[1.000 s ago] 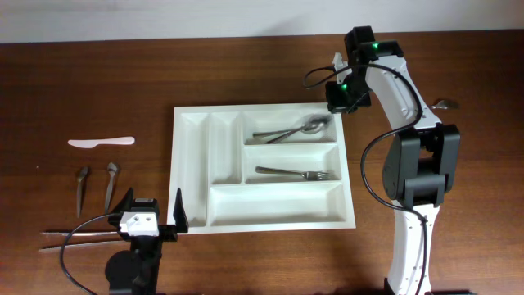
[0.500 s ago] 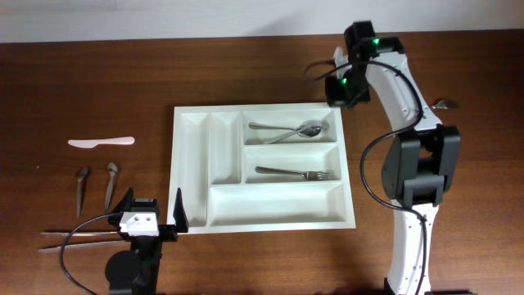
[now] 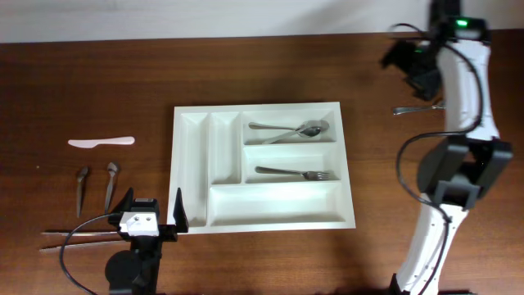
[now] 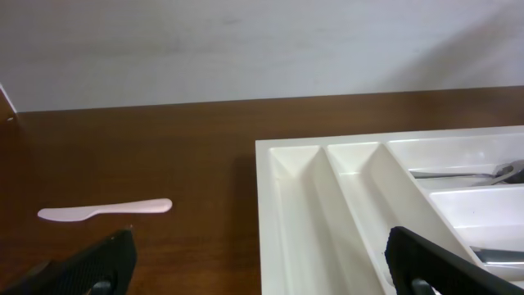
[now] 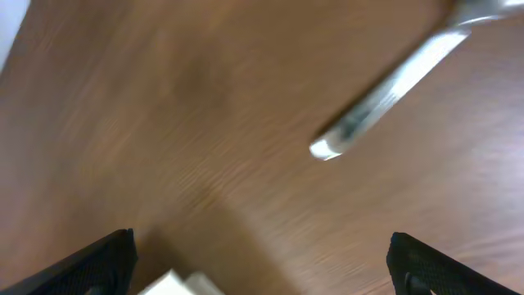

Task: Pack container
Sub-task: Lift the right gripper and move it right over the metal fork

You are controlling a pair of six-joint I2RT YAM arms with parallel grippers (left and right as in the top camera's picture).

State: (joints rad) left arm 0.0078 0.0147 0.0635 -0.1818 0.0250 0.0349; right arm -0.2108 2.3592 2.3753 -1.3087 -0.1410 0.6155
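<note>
The container (image 3: 190, 172) is a white compartment tray lying mid-table. Its top right compartment holds two metal spoons (image 3: 288, 129), and the one below holds a fork (image 3: 299, 173). My right gripper (image 3: 403, 64) hovers open and empty over bare table beyond the tray's far right corner. A metal utensil (image 3: 413, 107) lies on the wood just beside it, and its handle (image 5: 385, 90) shows blurred in the right wrist view. My left gripper (image 3: 154, 215) stands open and empty at the tray's near left corner, with the tray's edge (image 4: 282, 221) between its fingers in the left wrist view.
Left of the tray lie a white plastic knife (image 3: 101, 142), two small dark-handled utensils (image 3: 81, 187) (image 3: 110, 182) and long thin sticks (image 3: 82, 238) near the front edge. The knife (image 4: 105, 210) also shows in the left wrist view.
My right gripper opened and left a spoon in the top right compartment. It then swung right, off the tray, to the utensil on the table. The left arm stayed still.
</note>
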